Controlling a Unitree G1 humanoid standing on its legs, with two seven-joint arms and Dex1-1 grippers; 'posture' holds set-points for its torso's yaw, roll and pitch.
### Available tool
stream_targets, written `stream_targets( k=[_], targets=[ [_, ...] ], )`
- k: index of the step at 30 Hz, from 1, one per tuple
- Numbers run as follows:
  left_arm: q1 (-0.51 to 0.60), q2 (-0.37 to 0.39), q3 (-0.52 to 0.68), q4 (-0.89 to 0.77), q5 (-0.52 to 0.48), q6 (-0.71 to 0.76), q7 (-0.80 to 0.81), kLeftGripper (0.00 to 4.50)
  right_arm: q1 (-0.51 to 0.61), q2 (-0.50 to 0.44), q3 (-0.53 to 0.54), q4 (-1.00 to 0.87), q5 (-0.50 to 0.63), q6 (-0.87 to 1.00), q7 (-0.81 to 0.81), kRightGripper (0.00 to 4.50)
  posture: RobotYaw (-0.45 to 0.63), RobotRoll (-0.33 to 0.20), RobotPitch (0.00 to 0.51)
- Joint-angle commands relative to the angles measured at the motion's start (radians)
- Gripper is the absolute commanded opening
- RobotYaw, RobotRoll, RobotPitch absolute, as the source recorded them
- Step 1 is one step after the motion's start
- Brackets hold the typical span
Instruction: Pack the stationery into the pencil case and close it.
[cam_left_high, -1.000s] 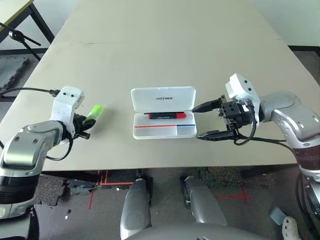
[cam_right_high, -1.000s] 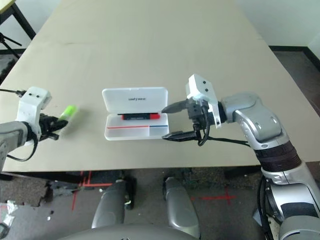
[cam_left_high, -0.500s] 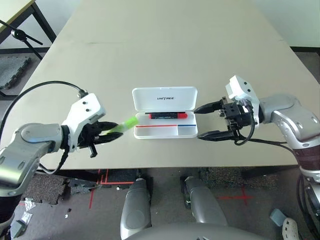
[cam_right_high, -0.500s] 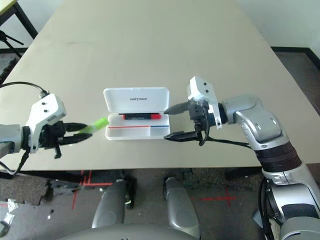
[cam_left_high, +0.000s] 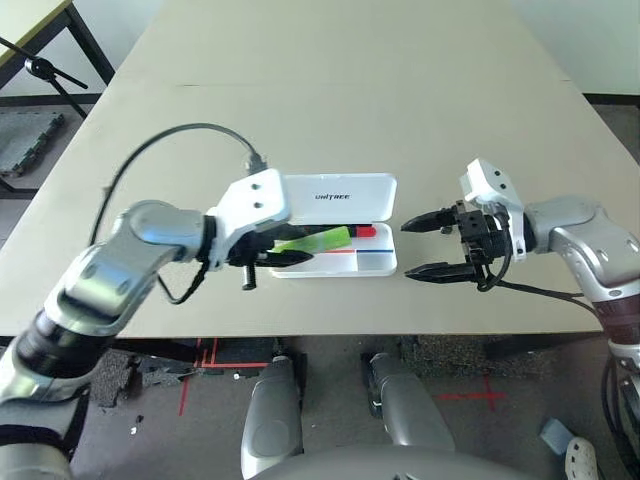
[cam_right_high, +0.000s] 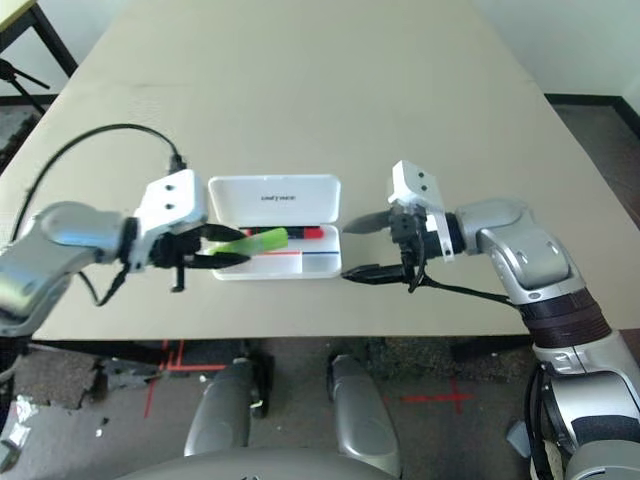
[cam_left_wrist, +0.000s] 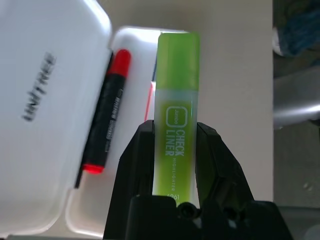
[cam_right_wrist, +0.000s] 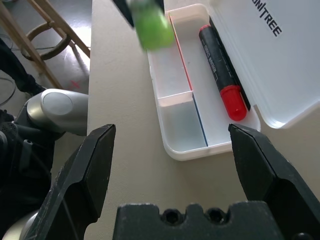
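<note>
The left gripper (cam_left_high: 285, 252) sits at the near left of the case (cam_left_high: 335, 225), its fingers (cam_left_wrist: 131, 165) clamped on the green tube (cam_left_high: 313, 241) by its rear half. The tube points right and hangs over the case's tray, its free end above the near compartments and close to the marker (cam_left_wrist: 106, 117); whether it touches the tray cannot be told. The left wrist view shows the tube's label reading "CHECK LINER".

The right gripper (cam_left_high: 432, 245) hovers just off the case's right end, jaws wide apart with nothing between them, fingertips aimed left toward the tray and not touching it.

The case lies open on the table (cam_left_high: 330, 90) between the two grippers, lid folded back on the far side with dark lettering on it. The tray has a red stripe and a blue stripe and a divider that splits its near strip. The marker, black body with a red cap, lies in the far long compartment along the hinge, cap toward the right gripper.
</note>
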Motion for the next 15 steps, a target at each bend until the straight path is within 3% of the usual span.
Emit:
stream_targets(
  k=[1, 15],
  targets=[
    [-0.024, -0.021, -0.060, 0.034, 0.058, -0.032, -0.015, 1.08, 0.019, -0.014, -0.021, -0.013, 0.002, 0.000, -0.006, 4.50, -0.03, 0.000, 0.161],
    [-0.047, -0.059, -0.089, 0.119, 0.165, -0.088, -0.038, 1.08, 0.051, -0.018, -0.037, -0.045, 0.005, 0.012, -0.033, 4.50, -0.06, 0.000, 0.166]
  ],
)
